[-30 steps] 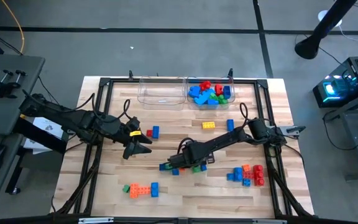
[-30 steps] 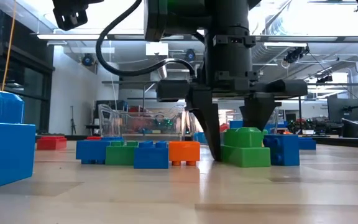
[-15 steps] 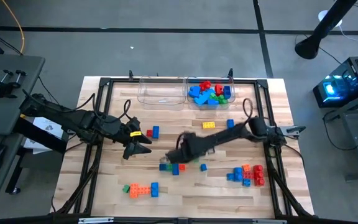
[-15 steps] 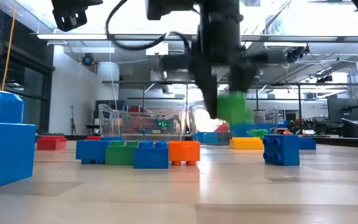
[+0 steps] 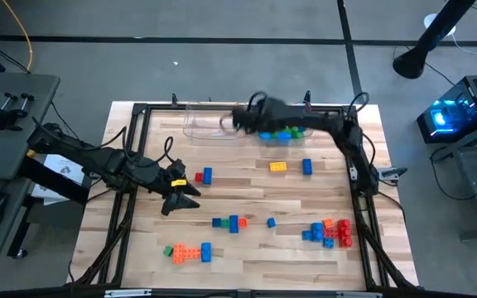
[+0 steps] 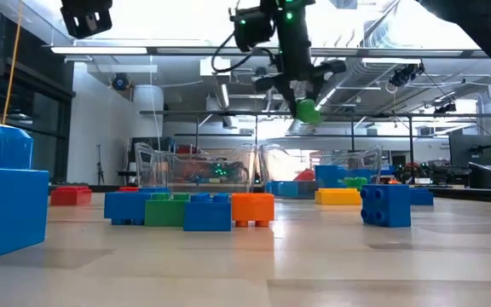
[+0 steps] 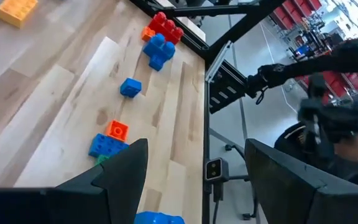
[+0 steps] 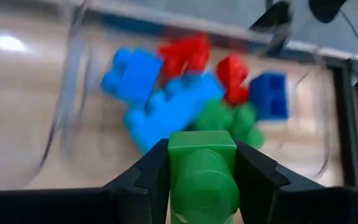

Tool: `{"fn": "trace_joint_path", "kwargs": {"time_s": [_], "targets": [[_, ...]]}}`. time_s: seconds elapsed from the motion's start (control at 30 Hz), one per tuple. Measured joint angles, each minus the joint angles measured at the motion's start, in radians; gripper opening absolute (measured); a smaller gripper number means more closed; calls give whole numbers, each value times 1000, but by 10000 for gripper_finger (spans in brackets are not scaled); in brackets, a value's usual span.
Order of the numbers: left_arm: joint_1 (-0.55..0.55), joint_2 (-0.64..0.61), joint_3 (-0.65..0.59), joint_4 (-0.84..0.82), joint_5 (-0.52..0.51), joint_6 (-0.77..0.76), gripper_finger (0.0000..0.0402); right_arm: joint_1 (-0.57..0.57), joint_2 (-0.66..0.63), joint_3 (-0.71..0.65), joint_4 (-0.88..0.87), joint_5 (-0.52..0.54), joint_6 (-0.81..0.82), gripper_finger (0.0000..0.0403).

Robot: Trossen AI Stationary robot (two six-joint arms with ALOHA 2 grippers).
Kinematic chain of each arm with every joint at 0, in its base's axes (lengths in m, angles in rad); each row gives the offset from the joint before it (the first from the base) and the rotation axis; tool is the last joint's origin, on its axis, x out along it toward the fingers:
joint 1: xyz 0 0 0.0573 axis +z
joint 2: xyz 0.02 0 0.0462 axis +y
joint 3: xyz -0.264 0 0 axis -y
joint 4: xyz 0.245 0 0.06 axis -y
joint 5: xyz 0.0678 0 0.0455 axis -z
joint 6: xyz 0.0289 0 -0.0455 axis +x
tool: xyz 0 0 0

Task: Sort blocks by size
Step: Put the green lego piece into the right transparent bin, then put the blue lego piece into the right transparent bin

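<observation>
While the right tool (image 8: 201, 180) pinched a green block (image 8: 202, 168) at the frame's upper middle, the filled bin (image 5: 305, 136) lay just right; left tool (image 7: 191, 180) waited, spread, mid-left.

Bright ceiling strip lights glare behind the low view, the worktop (image 5: 247, 248) is evenly lit with soft shadows, and the right wrist view smears with blur.
</observation>
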Motion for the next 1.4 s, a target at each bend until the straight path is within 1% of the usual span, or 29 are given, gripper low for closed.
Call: {"fn": "trace_joint_path", "kwargs": {"time_s": [0.1, 0.13, 0.17, 0.27, 0.33, 0.4, 0.5, 0.57, 0.67, 0.8, 0.87, 0.97, 1.03, 1.07, 1.13, 1.2, 1.27, 1.33, 1.4], "targets": [[-30, 0, 0, 0, -27, -24, 252, -64, -2, 10, 68, -22, -44, 131], [-41, 0, 0, 0, -39, -30, 252, -79, -1, 10, 86, -32, -61, 136], [-52, 0, 0, -1, -49, -34, 252, -90, -1, 9, 108, -43, -81, 153], [-79, 0, 0, -1, -73, -40, 252, -106, -1, 10, 181, -71, -154, 231], [-90, 0, 0, -2, -77, -39, 252, -99, -1, 10, 210, -77, -206, 276], [-97, 0, 0, -5, -81, -38, 252, -76, -1, 11, 200, -75, -226, 306], [-100, 0, 0, -10, -82, -13, 252, -20, -1, 42, 136, -28, -260, 322], [-100, 0, 0, -17, -82, -5, 252, 32, -1, 71, 74, 8, -263, 324], [-100, 0, 0, -36, -77, 7, 252, 140, -1, 121, -4, 29, -263, 326], [-114, 0, 0, -83, -53, 13, 252, 335, -1, 146, -8, 27, -233, 326], [-131, 0, -5, -97, -54, 7, 252, 436, -1, 140, -6, 26, -144, 326], [-155, 10, -35, -116, -46, -61, 252, 583, -1, 113, -3, 31, 86, 327], [-170, 41, -47, -116, -27, -58, 252, 674, -1, 85, 5, 45, 251, 327], [-175, 64, -47, -113, -7, -9, 252, 715, -1, 71, 18, 52, 326, 327], [-184, 114, -37, -107, 41, 149, 252, 788, -1, 49, 55, 57, 443, 327], [-203, 177, 0, -124, 71, 395, 252, 845, -1, 23, 110, 52, 510, 327], [-235, 239, 50, -169, 70, 701, 252, 884, -1, 4, 141, 52, 573, 328], [-267, 301, 95, -222, 37, 986, 252, 912, -1, -7, 143, 51, 635, 328], [-293, 361, 120, -238, -12, 1178, 252, 931, -1, -13, 143, 51, 681, 328]]}}
